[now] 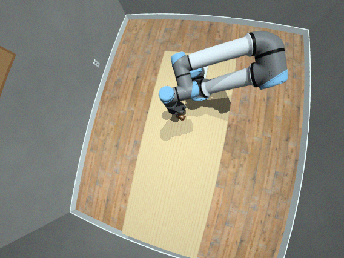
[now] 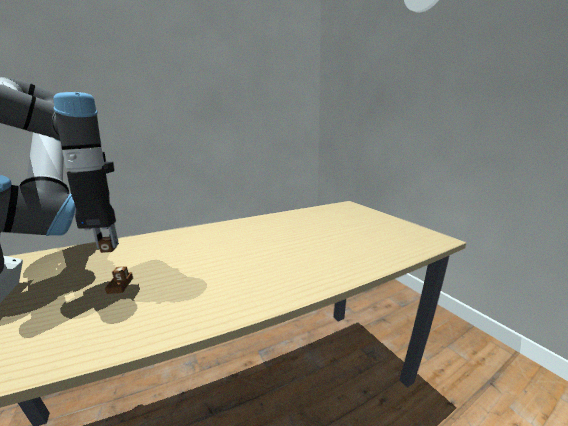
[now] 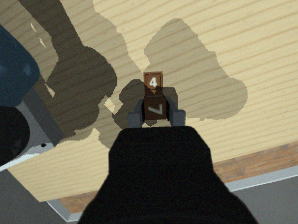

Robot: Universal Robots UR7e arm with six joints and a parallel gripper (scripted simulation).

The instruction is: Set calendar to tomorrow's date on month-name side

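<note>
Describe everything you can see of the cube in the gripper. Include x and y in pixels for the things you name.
The held cube (image 2: 105,245) (image 3: 155,108) is dark brown, wood-like, with darker edging. A pale 7 lies sideways on its face in the wrist view; the exterior view shows a pale, ring-like 0. It hangs above the table (image 1: 172,181) (image 2: 280,250) (image 3: 260,50), pinched between both fingers of the gripper (image 1: 178,112) (image 2: 106,244) (image 3: 154,105).
</note>
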